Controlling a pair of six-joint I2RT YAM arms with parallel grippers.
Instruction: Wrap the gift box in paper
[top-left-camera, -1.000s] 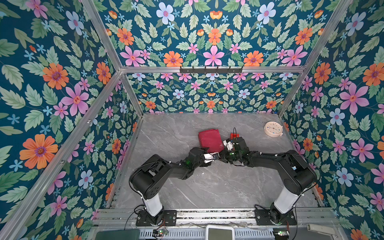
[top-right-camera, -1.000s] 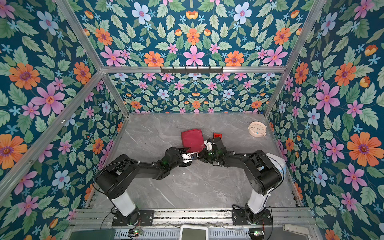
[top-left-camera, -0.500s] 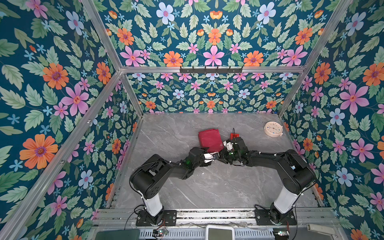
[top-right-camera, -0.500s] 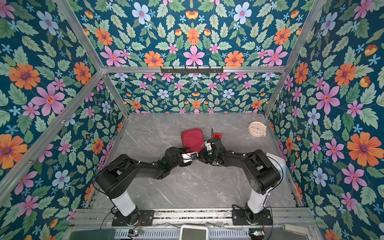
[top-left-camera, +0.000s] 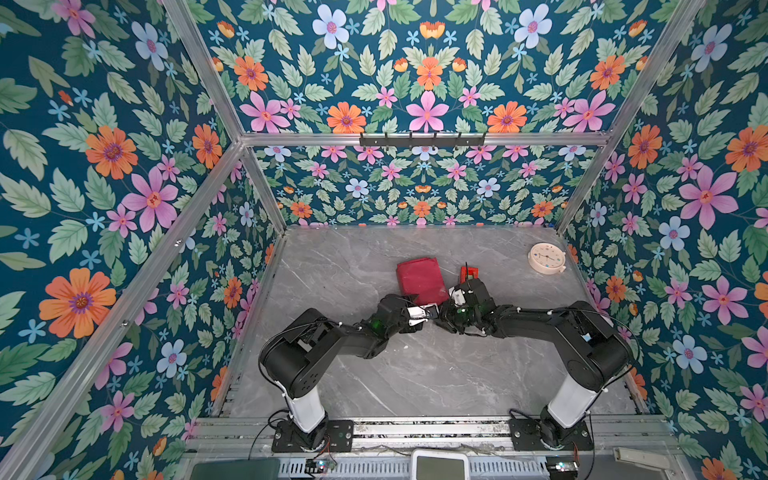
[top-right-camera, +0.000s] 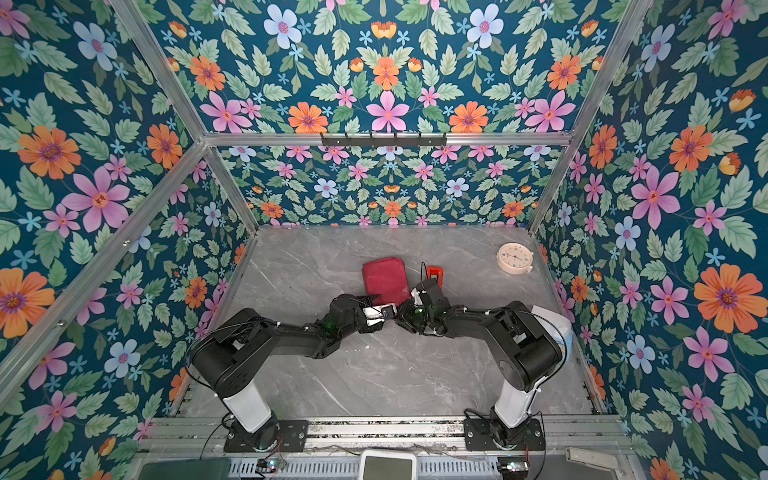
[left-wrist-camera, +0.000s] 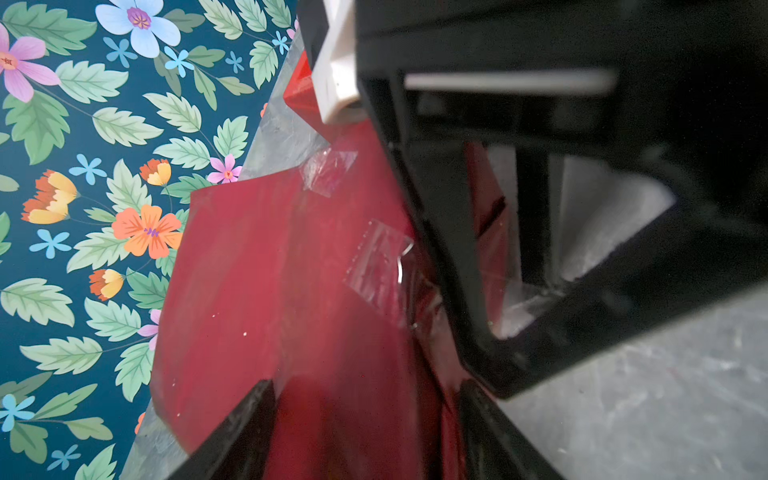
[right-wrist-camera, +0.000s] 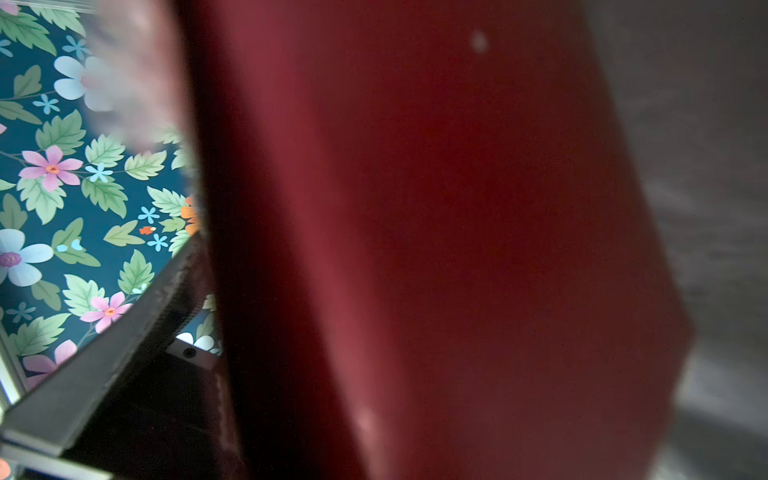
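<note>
The paper (top-left-camera: 419, 280) (top-right-camera: 384, 280) is folded round the gift box into a red parcel mid-table; the box itself is hidden under it. Two strips of clear tape (left-wrist-camera: 376, 262) hold the folds. My left gripper (top-left-camera: 428, 311) (top-right-camera: 390, 311) (left-wrist-camera: 368, 390) is at the parcel's near edge, rolled on its side, its jaws closed over the wrapped end. My right gripper (top-left-camera: 444, 312) (top-right-camera: 405, 313) sits beside it at the same edge. In the right wrist view only one of its fingers (right-wrist-camera: 137, 324) shows, standing off the paper (right-wrist-camera: 436, 249), which hides the second finger.
A red tape dispenser (top-left-camera: 468, 273) (top-right-camera: 434, 272) stands just right of the parcel, close behind my right wrist. A round cream clock (top-left-camera: 546, 257) (top-right-camera: 514, 257) lies at the back right corner. Floral walls enclose the grey marble table (top-left-camera: 395, 374).
The right gripper's jaws have spread apart off the paper. Both arms and the parcel stay where they were.
</note>
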